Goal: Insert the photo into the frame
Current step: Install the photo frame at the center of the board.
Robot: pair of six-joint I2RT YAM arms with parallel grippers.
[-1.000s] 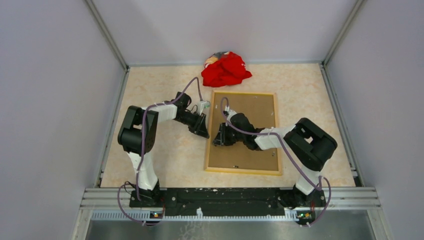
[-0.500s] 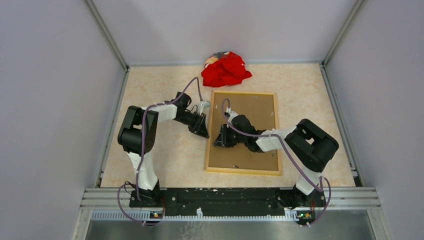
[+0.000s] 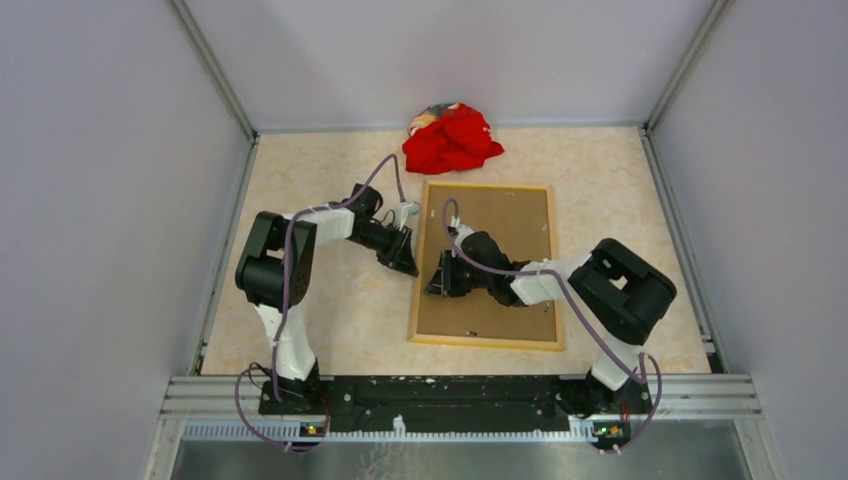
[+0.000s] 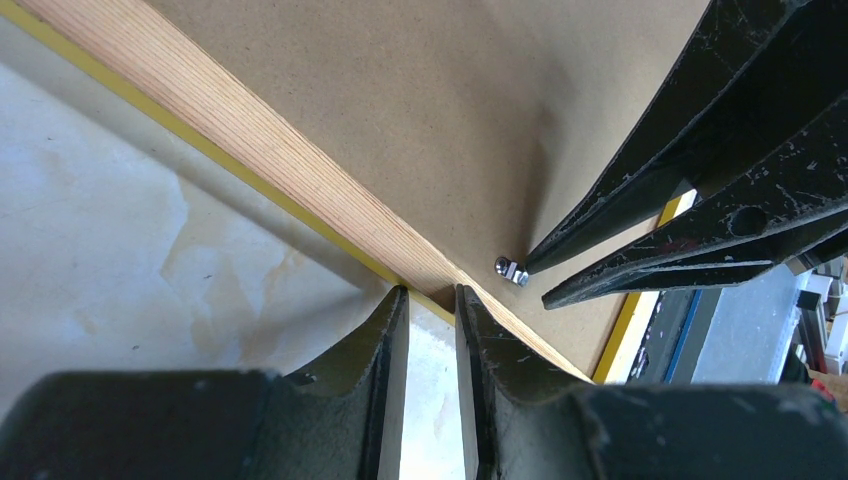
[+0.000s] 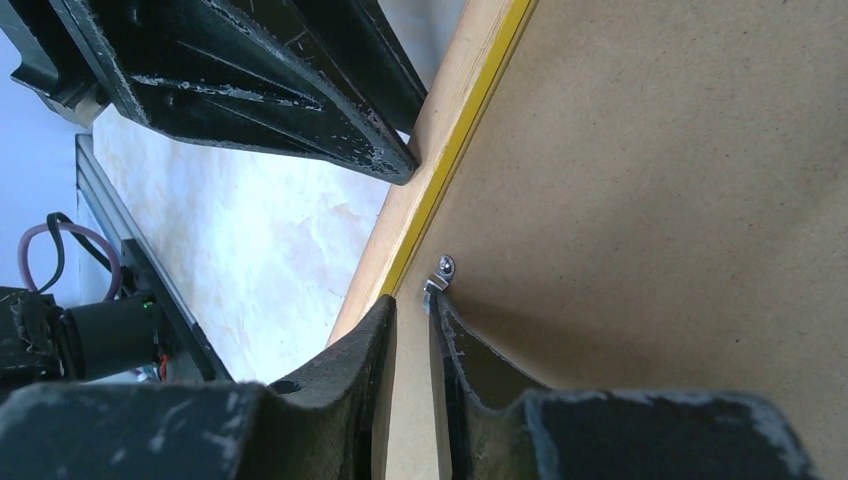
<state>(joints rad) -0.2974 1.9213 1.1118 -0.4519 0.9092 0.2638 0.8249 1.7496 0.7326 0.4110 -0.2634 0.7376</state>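
face-down frame (image 3: pixel 485 342) shows pale wood, yellow edge; left gripper (image 4: pixel 431 292) pinches its rail, right gripper (image 5: pixel 412 300) slightly apart.

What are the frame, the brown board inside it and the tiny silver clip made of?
Frame: pale bare wood, with grain lines showing and a yellow painted edge. Board: probably pressed fibreboard; it is matte brown and speckled, with no grain. Clip: likely metal, small and shiny.

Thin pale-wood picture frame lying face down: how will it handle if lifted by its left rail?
Pale-wood picture frame looks stiff and light, so it probably tilts whole. Flat on the smooth table, it may slide. The brown fibreboard backing panel might shift.
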